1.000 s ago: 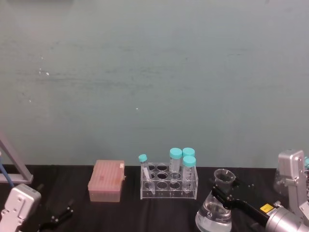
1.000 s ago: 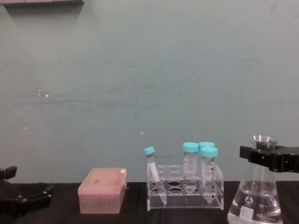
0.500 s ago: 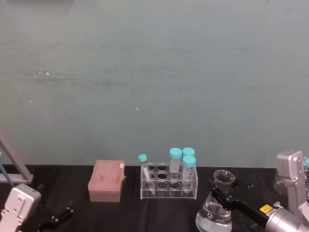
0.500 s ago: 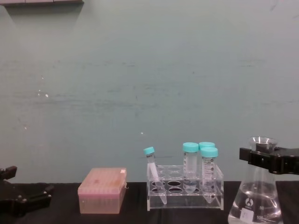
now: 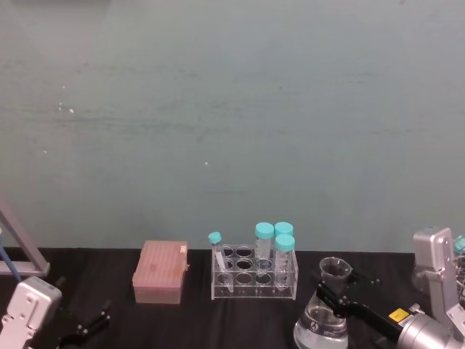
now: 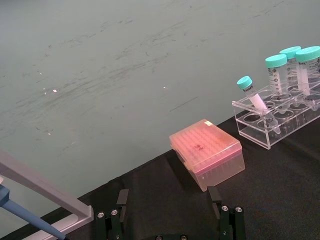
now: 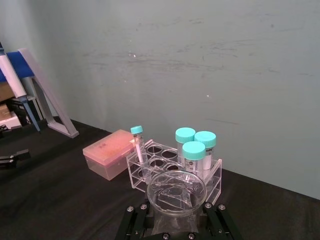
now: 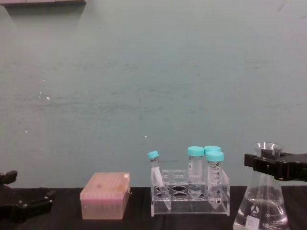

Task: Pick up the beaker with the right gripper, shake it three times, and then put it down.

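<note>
Within the right pincer (image 8: 268,166), beaker (image 8: 261,207) stands upright.

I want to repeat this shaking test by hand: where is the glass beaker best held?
Grip the beaker at its narrow neck, just under the flared rim, coming level from the right, clear of the tube rack. The rim would likely stop slipping; the right gripper clamps there.

The beaker (image 8: 261,208) is clear, glossy glass, and the tube rack (image 8: 190,202) looks like smooth clear plastic. The pink box (image 8: 104,195) is frosted plastic; the black table (image 5: 189,326) is matt.
</note>
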